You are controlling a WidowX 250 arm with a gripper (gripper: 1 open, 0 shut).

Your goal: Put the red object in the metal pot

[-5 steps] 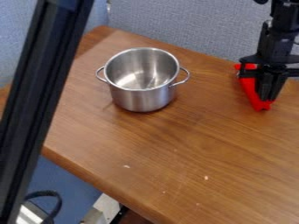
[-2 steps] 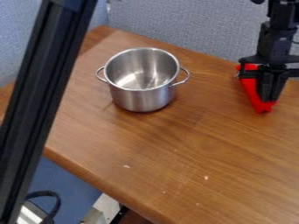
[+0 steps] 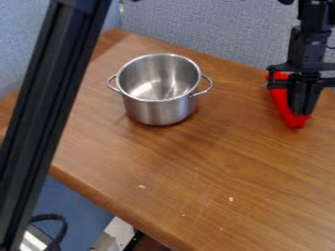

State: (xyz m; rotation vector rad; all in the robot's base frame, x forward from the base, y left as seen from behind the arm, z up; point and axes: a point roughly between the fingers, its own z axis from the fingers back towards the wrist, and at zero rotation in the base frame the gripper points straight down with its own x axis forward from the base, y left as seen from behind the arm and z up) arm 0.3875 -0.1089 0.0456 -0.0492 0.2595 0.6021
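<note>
Tool (image 3: 304, 93) pinched on the red object (image 3: 291, 110) at the right edge of the tabletop (image 3: 197, 167) — the metal pot (image 3: 160, 88) sits empty, well apart to the left. Bar looks stiff, light, maybe slick — a mid-length grip seems best.

A lab-like test bench: a wooden table (image 3: 197, 167) against a grey-blue partition (image 3: 210, 25), with a black link of the robot's arm.

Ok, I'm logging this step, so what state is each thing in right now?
metal pot: upright on the table, empty.
red object: on the table at the right edge, not in the pot.
hand: lowered over the red object, shut on it.
table: bare wood.
</note>
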